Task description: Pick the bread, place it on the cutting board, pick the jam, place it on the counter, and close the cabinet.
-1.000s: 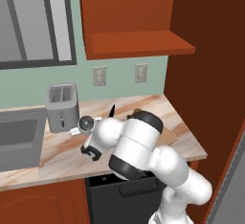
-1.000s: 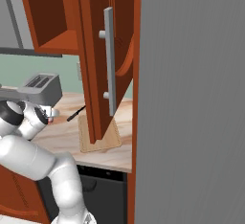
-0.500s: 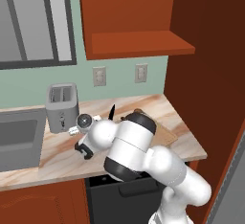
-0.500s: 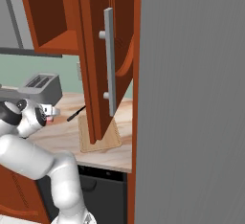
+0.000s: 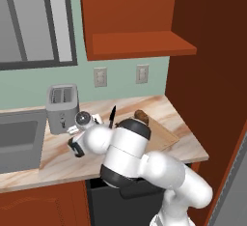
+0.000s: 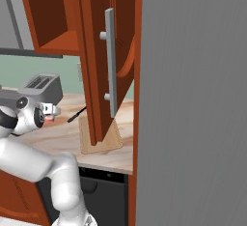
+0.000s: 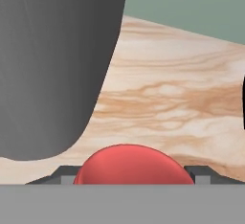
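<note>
jam (image 7: 134, 164): red, bottom centre of the hand view, pinched between the fingers for carrying
hand (image 6: 48, 115): low over the surface (image 5: 159, 111), beside the toaster (image 5: 61, 106)
bread (image 5: 141, 116): on the cutting board (image 5: 161, 135)
cabinet (image 6: 103, 65): door open

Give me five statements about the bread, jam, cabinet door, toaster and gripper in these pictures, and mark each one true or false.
1. The bread lies on the cutting board. True.
2. The cabinet door is shut. False: it stands open, with its grey handle facing the right base camera.
3. The jam sits between the fingertips of the gripper. True: the hand view shows its red body there, low over the counter.
4. The toaster stands on the cabinet shelf. False: it stands on the counter, by the sink.
5. The jam is on the cabinet shelf. False: it is down at counter level, in the gripper.
</note>
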